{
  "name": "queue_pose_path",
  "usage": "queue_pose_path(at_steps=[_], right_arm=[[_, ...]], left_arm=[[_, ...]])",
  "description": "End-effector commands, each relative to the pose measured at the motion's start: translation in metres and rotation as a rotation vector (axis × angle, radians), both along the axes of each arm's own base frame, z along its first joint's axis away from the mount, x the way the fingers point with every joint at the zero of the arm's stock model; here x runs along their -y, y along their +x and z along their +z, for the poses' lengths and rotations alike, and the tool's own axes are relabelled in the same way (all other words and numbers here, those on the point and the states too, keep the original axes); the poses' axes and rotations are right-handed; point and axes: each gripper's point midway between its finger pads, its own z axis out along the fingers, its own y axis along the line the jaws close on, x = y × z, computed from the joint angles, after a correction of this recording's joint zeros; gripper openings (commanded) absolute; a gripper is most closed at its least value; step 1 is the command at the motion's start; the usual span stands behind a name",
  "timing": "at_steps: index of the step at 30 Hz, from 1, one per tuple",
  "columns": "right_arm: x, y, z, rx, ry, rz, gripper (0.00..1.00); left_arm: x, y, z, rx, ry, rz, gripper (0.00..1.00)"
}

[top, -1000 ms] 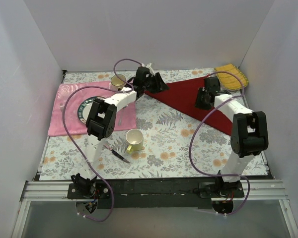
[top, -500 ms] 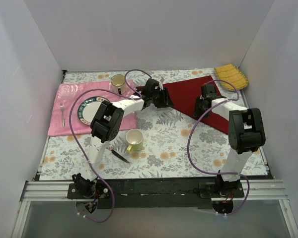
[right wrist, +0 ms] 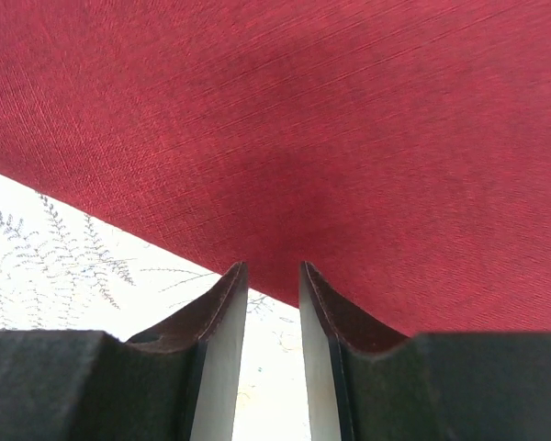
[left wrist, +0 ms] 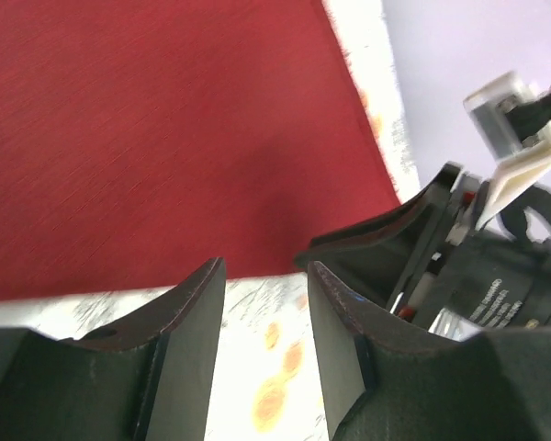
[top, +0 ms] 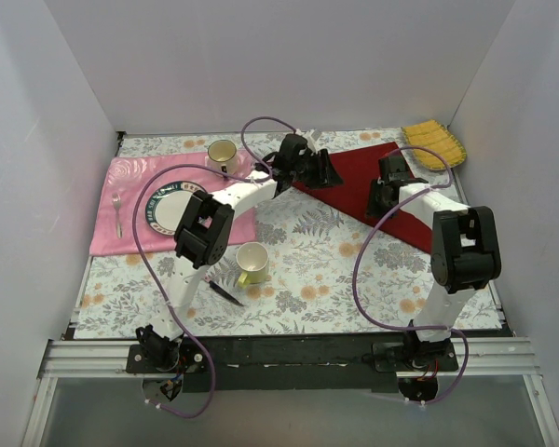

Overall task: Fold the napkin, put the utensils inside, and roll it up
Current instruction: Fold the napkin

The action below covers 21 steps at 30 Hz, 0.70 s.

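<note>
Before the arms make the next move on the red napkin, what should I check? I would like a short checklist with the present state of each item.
1. The napkin lies flat and smooth under both wrist cameras: ok.
2. The left fingers are apart, with nothing between them, near the napkin's edge: ok.
3. The right fingers are narrowly apart, tips at the napkin's edge, with no cloth seen between them: ok.
4. The napkin is already folded: cannot tell.
5. The utensils are close to the napkin: not ok. The knife lies by the yellow cup, and the fork is on the pink cloth.
</note>
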Motion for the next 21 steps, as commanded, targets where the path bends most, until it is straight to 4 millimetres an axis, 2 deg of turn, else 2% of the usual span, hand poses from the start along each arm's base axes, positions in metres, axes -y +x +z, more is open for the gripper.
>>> queue_pose_path(at_steps=[1, 7, 11, 13, 14, 17, 20, 21], right_arm=[[0.026, 0.004, 0.020, 0.060, -0.028, -0.076, 0.37], [0.063, -0.021, 0.000, 0.010, -0.090, -0.144, 0.37], [0.080, -0.033, -0.002, -0.015, -0.149, -0.175, 0.37], [0.088, -0.037, 0.001, -0.013, -0.187, -0.189, 0.37], [0.090, -0.040, 0.001, -0.019, -0.200, -0.190, 0.37], [0.097, -0.045, 0.007, -0.017, -0.236, -0.204, 0.37], [0.085, -0.040, 0.030, 0.042, -0.254, -0.157, 0.38], [0.074, -0.035, 0.046, 0.089, -0.239, -0.127, 0.40]], left_arm=[[0.007, 0.005, -0.013, -0.010, 0.023, -0.013, 0.40], [-0.023, 0.018, -0.052, 0.010, 0.178, 0.051, 0.40], [-0.045, 0.023, -0.077, 0.049, 0.316, 0.064, 0.40], [-0.054, 0.027, -0.079, 0.072, 0.375, 0.082, 0.41], [-0.055, 0.028, -0.076, 0.082, 0.387, 0.082, 0.41], [-0.051, 0.032, -0.049, 0.102, 0.368, 0.078, 0.44], [-0.038, 0.031, 0.009, 0.108, 0.263, 0.068, 0.46], [-0.034, 0.028, 0.040, 0.132, 0.216, 0.066, 0.48]])
